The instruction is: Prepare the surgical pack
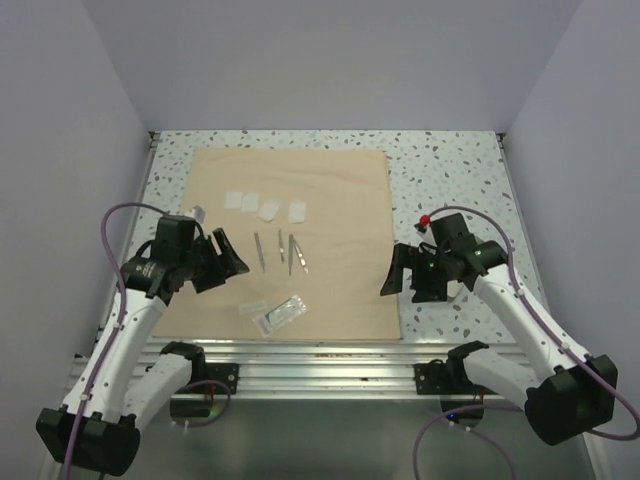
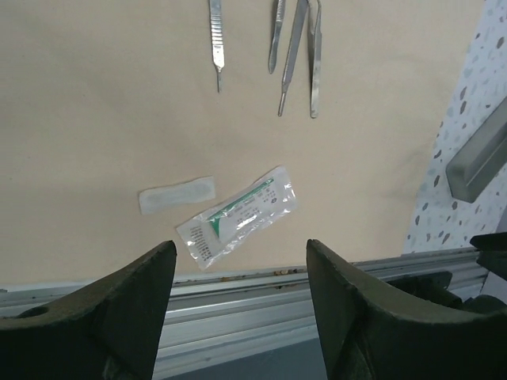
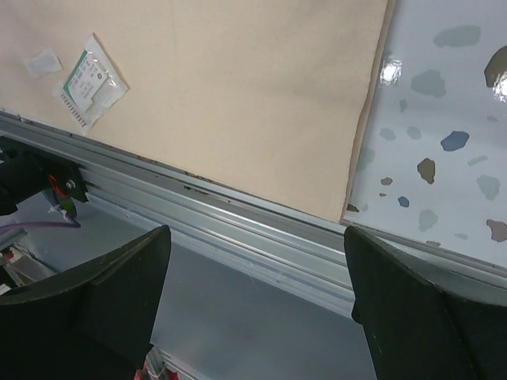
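Top external view: cloth (image 1: 340, 200) lies flat and fully spread mid-table, its near edge right along the rail (image 1: 300, 358). My read is it's laid flat as a work surface, w/ the kit set out on it to be picked up. There's a row of gauze squares (image 1: 265, 206) toward the far side, four instruments (image 1: 282, 250) side by side in the middle, and a pouch (image 1: 283, 312) plus a small strip (image 1: 252, 307) near the front edge. As for direction, the cloth is close to square, so no real long axis to call. Its sides run parallel w/ the table (image 1: 450, 170) edges, so it's set square-on to the arms, not as a diamond. The instruments do have a long axis, running near-to-far w/ slight slants. L gripper (image 1: 228, 265) hangs over the cloth's left-front part, jaws wide, nothing between them. In the left wrist view the L gripper (image 2: 242, 249) frames the pouch (image 2: 238, 215) and strip (image 2: 177, 194), clear of both. R gripper (image 1: 395, 278) straddles the cloth's right edge, one finger over the cloth, also wide and empty. In the right wrist view the R gripper (image 3: 255, 233) looks down on the cloth's right-front corner (image 3: 346, 212) and the rail (image 3: 238, 237). Both are well above the surface. One arm per flank looks like a setup for picking up the items on the cloth. No fold made, and the cloth shows no creases or lifted edges.
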Available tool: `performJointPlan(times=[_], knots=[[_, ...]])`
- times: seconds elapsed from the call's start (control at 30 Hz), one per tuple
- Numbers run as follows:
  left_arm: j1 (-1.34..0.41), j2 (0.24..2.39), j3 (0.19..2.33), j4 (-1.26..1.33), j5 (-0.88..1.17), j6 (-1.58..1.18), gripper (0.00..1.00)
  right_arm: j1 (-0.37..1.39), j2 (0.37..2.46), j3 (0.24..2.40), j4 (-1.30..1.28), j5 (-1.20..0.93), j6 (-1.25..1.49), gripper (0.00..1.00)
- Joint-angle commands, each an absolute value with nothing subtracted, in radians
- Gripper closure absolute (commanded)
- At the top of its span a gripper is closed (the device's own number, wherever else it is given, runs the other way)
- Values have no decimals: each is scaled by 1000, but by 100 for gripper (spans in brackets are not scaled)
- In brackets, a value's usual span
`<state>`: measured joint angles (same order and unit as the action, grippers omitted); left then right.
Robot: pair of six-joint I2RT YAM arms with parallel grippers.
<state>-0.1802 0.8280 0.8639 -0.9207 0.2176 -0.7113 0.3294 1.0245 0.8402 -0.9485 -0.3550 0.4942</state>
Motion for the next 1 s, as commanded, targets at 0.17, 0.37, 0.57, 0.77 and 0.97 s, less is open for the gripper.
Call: performJointPlan(times=[0.17,0.37,0.57,0.77,0.97], knots=[[-281,925,833,-864,183,-555,42,364,1130,882,-816,-423,485,8],[-317,1020,838,-781,189,-575,44,387,1209,890,-779,-420,485,9],[-350,1176,894,-715,134,-653,49,397,1255,899,-746,-413,515,10],[-417,1411,1066,-716,40,-765,51,397,1311,930,-755,-384,506,10],[-483,1644,1258,-735,-20,-903,61,399,1367,977,-768,-362,494,9]])
